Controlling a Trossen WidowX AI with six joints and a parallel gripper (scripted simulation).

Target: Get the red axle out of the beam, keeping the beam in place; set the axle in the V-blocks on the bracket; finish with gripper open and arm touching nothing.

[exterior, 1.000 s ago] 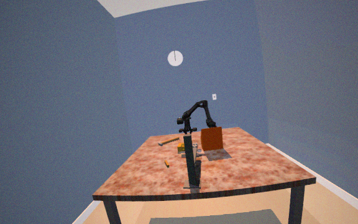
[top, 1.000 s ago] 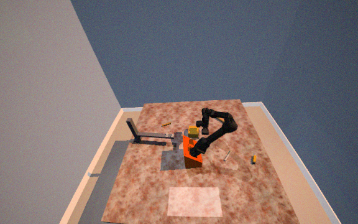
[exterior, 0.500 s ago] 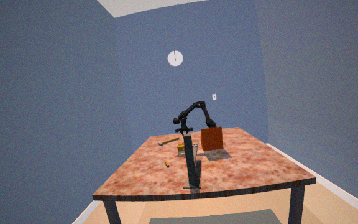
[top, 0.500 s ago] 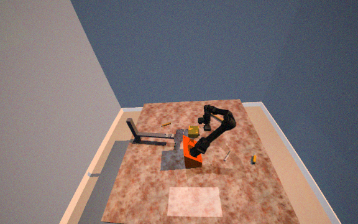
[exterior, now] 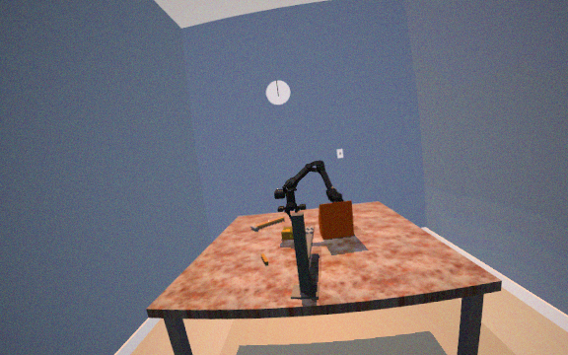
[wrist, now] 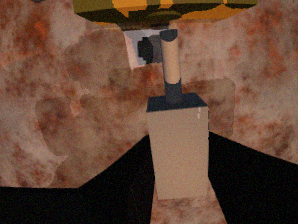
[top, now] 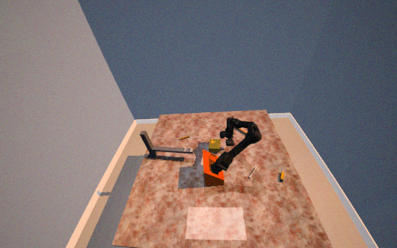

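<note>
Shows a black parallel-jaw gripper (top: 229,142) (exterior: 291,212) (wrist: 176,139) closed partway, gripping a tan rectangular block (wrist: 178,152) with a slim dark-ended tan rod (wrist: 171,60). Shows no clear red on either, so cannot tell whether to call this the red axle, nor place that axle elsewhere. In the wrist view, cuts off a yellow-and-olive block (top: 214,145) (exterior: 287,234) (wrist: 165,11) at the top edge. From outside, hides part of a long grey bar (top: 172,149) (exterior: 309,242) behind a dark upright post (top: 145,139) (exterior: 301,256).
</note>
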